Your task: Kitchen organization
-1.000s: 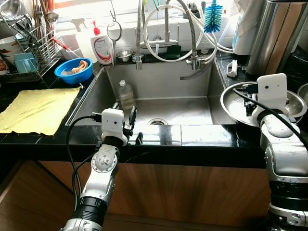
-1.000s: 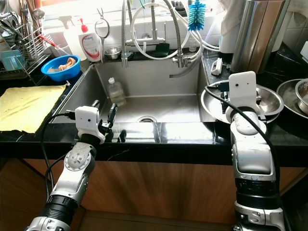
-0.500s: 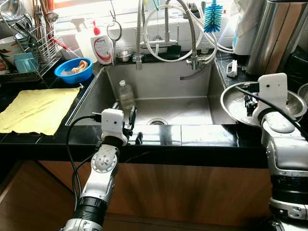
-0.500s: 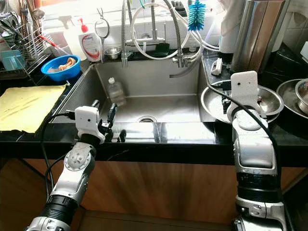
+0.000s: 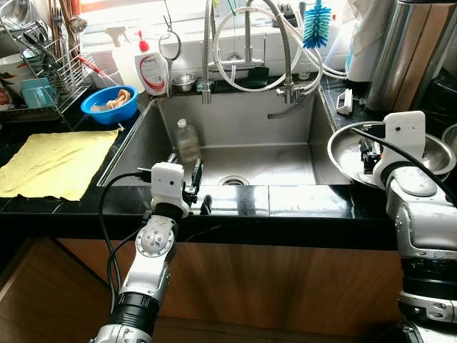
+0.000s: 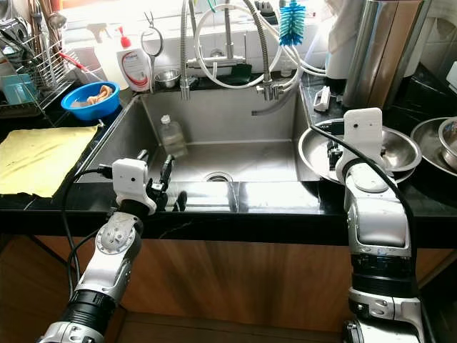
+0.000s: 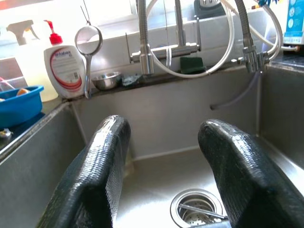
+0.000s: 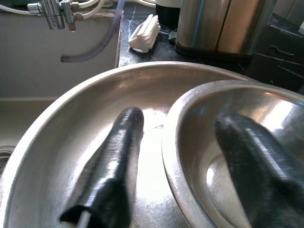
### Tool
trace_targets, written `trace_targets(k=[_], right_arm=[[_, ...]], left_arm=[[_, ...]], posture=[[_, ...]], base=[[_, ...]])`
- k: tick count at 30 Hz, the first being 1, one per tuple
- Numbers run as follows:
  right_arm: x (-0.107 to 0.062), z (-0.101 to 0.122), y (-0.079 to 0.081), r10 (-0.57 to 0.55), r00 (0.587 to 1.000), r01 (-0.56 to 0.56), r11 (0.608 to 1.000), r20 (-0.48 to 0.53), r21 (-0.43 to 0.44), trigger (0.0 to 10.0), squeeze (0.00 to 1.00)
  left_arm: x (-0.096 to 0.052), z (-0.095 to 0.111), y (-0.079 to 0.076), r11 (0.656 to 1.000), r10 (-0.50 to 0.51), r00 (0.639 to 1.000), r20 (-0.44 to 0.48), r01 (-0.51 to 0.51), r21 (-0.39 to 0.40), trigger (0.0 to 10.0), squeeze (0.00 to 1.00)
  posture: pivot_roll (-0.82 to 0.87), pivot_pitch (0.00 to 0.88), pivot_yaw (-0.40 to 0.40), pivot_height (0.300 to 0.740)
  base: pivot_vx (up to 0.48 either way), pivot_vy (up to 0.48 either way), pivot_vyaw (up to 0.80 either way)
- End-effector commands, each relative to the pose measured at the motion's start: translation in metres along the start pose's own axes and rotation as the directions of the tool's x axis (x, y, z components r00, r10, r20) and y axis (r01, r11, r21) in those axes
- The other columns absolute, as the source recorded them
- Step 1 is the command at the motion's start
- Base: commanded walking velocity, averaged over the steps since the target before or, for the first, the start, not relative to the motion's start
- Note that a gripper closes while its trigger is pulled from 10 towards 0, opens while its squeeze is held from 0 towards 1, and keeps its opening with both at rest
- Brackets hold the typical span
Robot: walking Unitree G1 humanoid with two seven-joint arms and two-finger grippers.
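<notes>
Right gripper [image 8: 175, 175] wide, straddling the rim of the small bowl [image 8: 247, 123] nested in the big bowl [image 8: 71, 137] on the surface right of the sink [image 5: 235, 136]. Close squarely on the rim only, then lift straight. Left gripper [image 7: 164, 166] open, idle over the sink.

Clearest print in sight: red-and-white label on the soap bottle [image 7: 63, 69] at the sink's back left corner. Red lettering and a red swoosh there, blurred, brand not readable. Part of a blue-and-white printed pack [image 7: 295, 21] at the counter's back right corner, text too small to tell. Nothing else lettered, numbered or signed.
</notes>
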State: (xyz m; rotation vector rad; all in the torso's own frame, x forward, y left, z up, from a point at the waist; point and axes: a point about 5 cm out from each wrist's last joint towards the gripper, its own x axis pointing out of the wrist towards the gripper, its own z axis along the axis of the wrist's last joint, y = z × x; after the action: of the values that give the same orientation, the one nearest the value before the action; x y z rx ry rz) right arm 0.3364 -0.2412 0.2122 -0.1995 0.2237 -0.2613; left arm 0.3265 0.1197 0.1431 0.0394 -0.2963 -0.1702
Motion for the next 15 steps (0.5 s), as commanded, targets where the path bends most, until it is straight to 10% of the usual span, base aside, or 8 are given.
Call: trace_targets(k=[1, 15], right_arm=[[0.0011, 0.01, 0.004, 0.015, 1.0, -0.016, 1.0, 0.021, 0.019, 0.0, 0.0], [0.0027, 0.0102, 0.0027, 0.034, 0.999, -0.035, 0.996, 0.011, 0.078, 0.0, 0.0]], left_arm=[[0.0025, 0.0017, 0.0019, 1.0, -0.007, 1.0, 0.003, 0.007, -0.005, 10.0, 0.0], [0.0034, -0.001, 0.0036, 1.0, -0.017, 1.0, -0.013, 0.017, -0.002, 10.0, 0.0]], posture=[[-0.3, 0.0, 0.127, 0.74], [-0.3, 0.0, 0.126, 0.74]], base=[[0.0, 0.0, 0.0], [0.0, 0.0, 0.0]])
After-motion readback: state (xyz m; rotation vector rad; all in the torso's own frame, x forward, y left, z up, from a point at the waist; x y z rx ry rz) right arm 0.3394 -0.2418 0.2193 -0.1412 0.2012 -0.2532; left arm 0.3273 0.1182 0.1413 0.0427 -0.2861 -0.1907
